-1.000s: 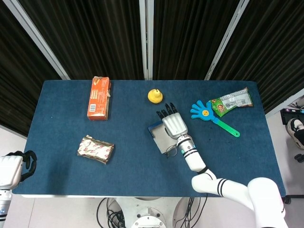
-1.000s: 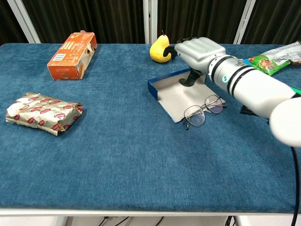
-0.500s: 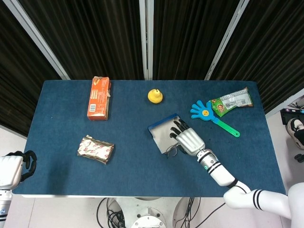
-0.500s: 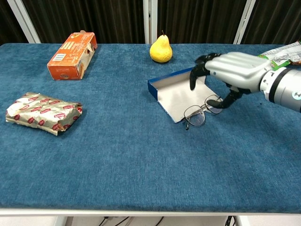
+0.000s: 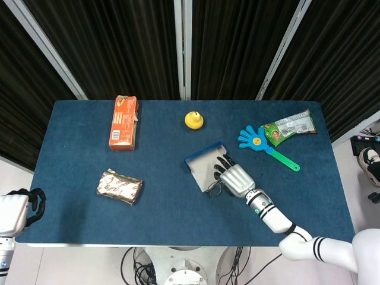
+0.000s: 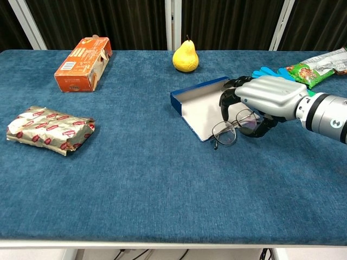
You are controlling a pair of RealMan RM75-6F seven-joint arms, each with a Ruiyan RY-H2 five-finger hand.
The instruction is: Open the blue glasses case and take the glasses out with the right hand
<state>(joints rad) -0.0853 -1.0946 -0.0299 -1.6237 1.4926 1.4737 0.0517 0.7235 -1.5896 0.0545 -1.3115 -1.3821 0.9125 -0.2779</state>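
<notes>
Half the job looks done: the blue glasses case point(image 6: 203, 107) lies open mid-table, the glasses point(image 6: 234, 128) at its near edge. The right robot hand point(image 6: 263, 100) hovers over them, fingers curled, whether gripping cannot be told.

Blue table point(image 5: 160, 202), orange box point(image 5: 123, 121), pear point(image 5: 193, 120), foil packet point(image 5: 120, 186), open case point(image 5: 205, 165)

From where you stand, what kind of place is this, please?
Probably a robot test room or lab, not a home. A table with blue cloth stands before black curtains, cables lie on the floor below, and unrelated things such as a pear and glasses are spread out.
</notes>
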